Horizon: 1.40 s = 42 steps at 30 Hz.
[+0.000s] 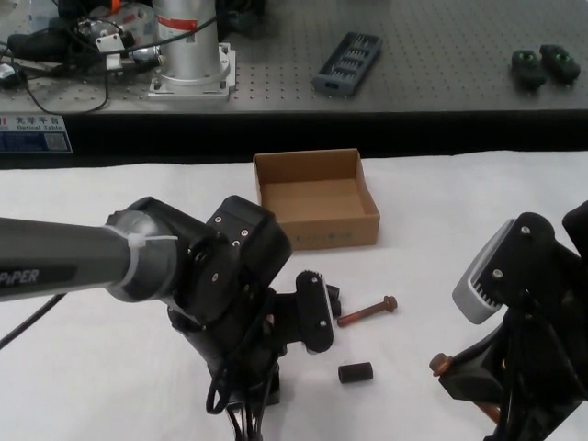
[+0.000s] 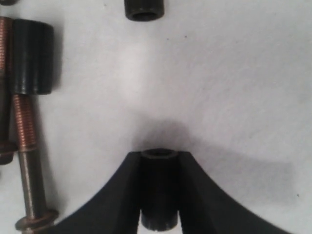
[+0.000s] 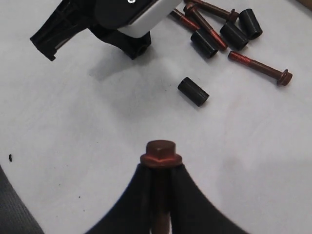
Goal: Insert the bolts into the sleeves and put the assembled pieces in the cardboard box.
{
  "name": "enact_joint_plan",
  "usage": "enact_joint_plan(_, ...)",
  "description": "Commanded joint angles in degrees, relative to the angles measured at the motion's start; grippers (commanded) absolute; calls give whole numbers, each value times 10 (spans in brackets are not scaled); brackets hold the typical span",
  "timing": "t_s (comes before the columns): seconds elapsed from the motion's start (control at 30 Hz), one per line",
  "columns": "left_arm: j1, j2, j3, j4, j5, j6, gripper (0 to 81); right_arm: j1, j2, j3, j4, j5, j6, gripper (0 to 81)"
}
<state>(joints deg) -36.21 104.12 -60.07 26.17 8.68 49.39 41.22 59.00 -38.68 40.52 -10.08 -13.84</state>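
Grippers both loaded: left gripper [image 2: 160,163] pinches a black sleeve [image 2: 158,200] between its fingers, open end facing outward, close over the white cloth [image 2: 234,87]. Right gripper [image 3: 161,170] is clamped on a copper-coloured bolt [image 3: 161,152] by the shank, with the hex head sticking out past the fingertips. A loose sleeve [image 3: 193,91] lies on the cloth between the two grippers, and a loose bolt [image 3: 261,68] lies near it, apart from it. A cluster of bolts and sleeves [image 3: 235,34] sits just beside the left gripper. The cardboard box [image 1: 317,197] stands open-topped farther back on the cloth, apart from the parts.
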Motion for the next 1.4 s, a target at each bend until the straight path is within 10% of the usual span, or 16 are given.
enact_joint_plan(0.0, 4, -19, 1, 45, -30, -76, 6, -1, -7, -2, -2, -7, 1, 19)
enact_joint_plan(0.87, 69, -265, 102, -195, 384, -479, 6, -1, -6, -64, -278, -12, 313, 19)
enact_joint_plan(1.37, 71, -293, 122, -355, 502, -594, 6, -7, 56, -64, -431, -47, 449, 19)
